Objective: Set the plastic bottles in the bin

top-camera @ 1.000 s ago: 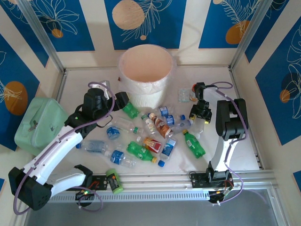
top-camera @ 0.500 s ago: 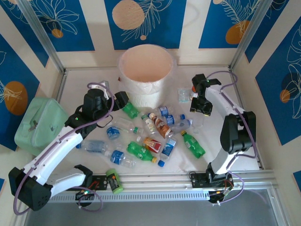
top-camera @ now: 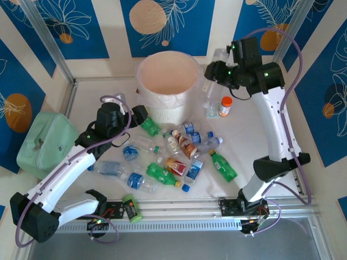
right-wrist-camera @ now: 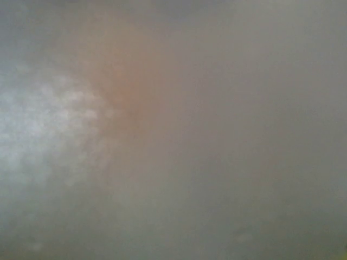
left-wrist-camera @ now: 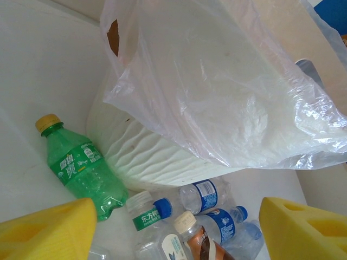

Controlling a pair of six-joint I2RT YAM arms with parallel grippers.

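Lying on table (top-camera: 97, 97) before bin (top-camera: 171, 108): about dozen plastic bottles (top-camera: 174, 165); none seen inside, task judged barely begun. Left gripper (top-camera: 140, 115) spread wide beside green bottle (left-wrist-camera: 81, 173) at bin's foot. Right gripper (top-camera: 212, 72) clenched near bin rim; it holds a clear plastic bottle.

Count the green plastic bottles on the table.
3 green bottles: one beside the white ribbed bin, one at the pile's near edge, one at its right end. Others may be hidden underneath.

Green bottles (top-camera: 150, 127) 3; bin (top-camera: 165, 111) 1; orange-capped bottle (top-camera: 224, 105) 1; pale green container (top-camera: 43, 143) 1
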